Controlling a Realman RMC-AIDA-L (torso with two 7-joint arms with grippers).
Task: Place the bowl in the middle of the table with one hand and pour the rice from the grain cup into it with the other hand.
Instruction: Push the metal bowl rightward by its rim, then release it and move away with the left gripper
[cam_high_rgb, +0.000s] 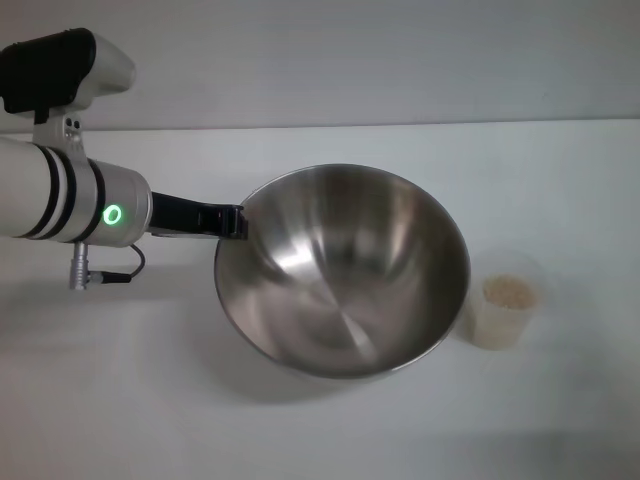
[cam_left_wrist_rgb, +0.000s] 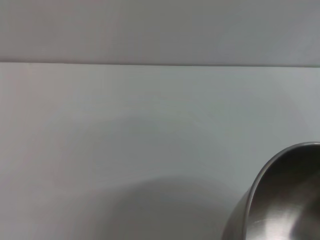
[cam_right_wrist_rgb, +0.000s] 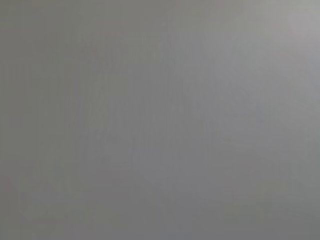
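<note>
Bowl (cam_high_rgb: 345, 270) mid worktop (cam_high_rgb: 560, 180), tilted, far-left rim lifted, looks partly off the surface. Left gripper (cam_high_rgb: 238, 220) at bowl's left rim, dark jaws pinching rim edge as far as head view shows; left arm coming in from left side. Left wrist view: only a slice of bowl rim (cam_left_wrist_rgb: 260, 185) plus bare worktop, own jaws not shown. Grain cup (cam_high_rgb: 505, 305) upright just beside bowl's right side, near touching, can't tell if contact. Rice (cam_high_rgb: 507, 292) inside cup, pale mass, approx half full. Bowl inside empty, no grains. Right gripper not in any view; right wrist view plain grey, nothing readable, so jaws state unknown. Step in hand, prob: placing bowl at centre, not yet set flat or released. Next move calls for: lower bowl level, let go of rim, clear left arm; then right arm in for cup, grip on side wall, lift, tip over bowl centre. Risk: cup so near bowl, easy knock while setting bowl down.
</note>
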